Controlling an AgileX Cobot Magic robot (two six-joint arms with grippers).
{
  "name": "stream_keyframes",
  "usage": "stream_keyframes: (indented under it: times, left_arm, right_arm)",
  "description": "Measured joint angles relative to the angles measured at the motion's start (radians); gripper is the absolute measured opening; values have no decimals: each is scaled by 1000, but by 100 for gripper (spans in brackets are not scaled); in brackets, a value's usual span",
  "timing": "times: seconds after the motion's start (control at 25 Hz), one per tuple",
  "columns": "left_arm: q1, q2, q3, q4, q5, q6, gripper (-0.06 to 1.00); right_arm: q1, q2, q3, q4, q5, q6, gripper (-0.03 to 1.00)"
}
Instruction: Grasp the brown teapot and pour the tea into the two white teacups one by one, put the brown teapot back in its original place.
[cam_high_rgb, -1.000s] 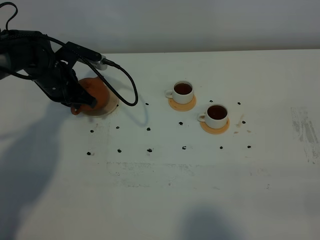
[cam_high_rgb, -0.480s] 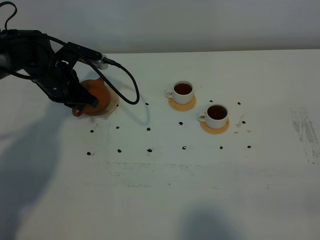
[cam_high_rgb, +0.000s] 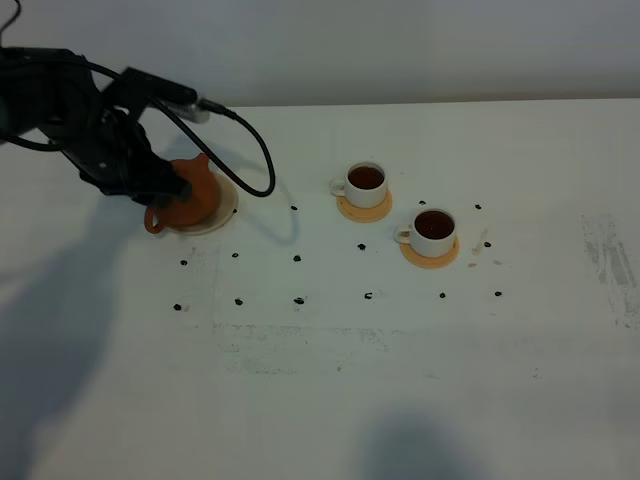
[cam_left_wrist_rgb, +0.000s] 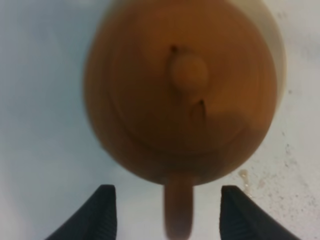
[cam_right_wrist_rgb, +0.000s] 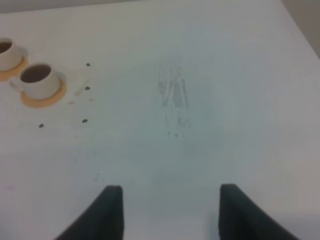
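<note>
The brown teapot (cam_high_rgb: 190, 195) sits upright on the pale beige disc (cam_high_rgb: 222, 214) at the left of the table. My left gripper (cam_high_rgb: 162, 188) is at its handle side. In the left wrist view the teapot (cam_left_wrist_rgb: 180, 95) fills the frame. Its loop handle (cam_left_wrist_rgb: 179, 212) lies between my open left gripper's (cam_left_wrist_rgb: 167, 189) fingers, with a gap on both sides. The two white teacups (cam_high_rgb: 366, 180) (cam_high_rgb: 434, 226) hold dark tea and stand on orange-tan coasters (cam_high_rgb: 363, 209) (cam_high_rgb: 430, 254). My right gripper (cam_right_wrist_rgb: 170, 188) is open and empty over bare table, away from the cups (cam_right_wrist_rgb: 39, 80).
Small black marks (cam_high_rgb: 297, 258) dot the white table (cam_high_rgb: 320, 380) around the teapot and cups. The left arm's black cable (cam_high_rgb: 262, 170) loops over the table right of the teapot. Scuff marks (cam_high_rgb: 610, 265) show at the far right.
My left arm has drawn back and up to the left, uncovering more of the teapot. The teapot stays on the disc. The cups have not moved.
</note>
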Motion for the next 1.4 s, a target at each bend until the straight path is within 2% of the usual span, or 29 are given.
stream_keyframes:
  times: [0.16,0.32,0.44,0.68,0.92,1.04,1.24,1.4]
  left_arm:
    - [11,-123,95,21,-40,-7,45]
    - [44,-262,187,42,-9,-8,45]
    - [86,-371,219,42,68,-10,45]
    - [182,-502,222,41,344,-12,45]
    - [195,-529,223,42,530,-12,45]
    - [195,-529,227,-1,533,-12,45]
    - [190,-567,232,-139,533,-50,45]
    - [167,-718,305,-164,535,-116,45]
  right_arm:
    - [0,0,0,0,0,0,42]
    - [0,0,0,0,0,0,42]
    - [0,0,0,0,0,0,42]
    - [-1,0,0,0,0,0,42]
    - [-1,0,0,0,0,0,42]
    - [-1,0,0,0,0,0,42]
    - [-1,0,0,-2,0,0,42]
    - [-1,0,0,-2,0,0,42]
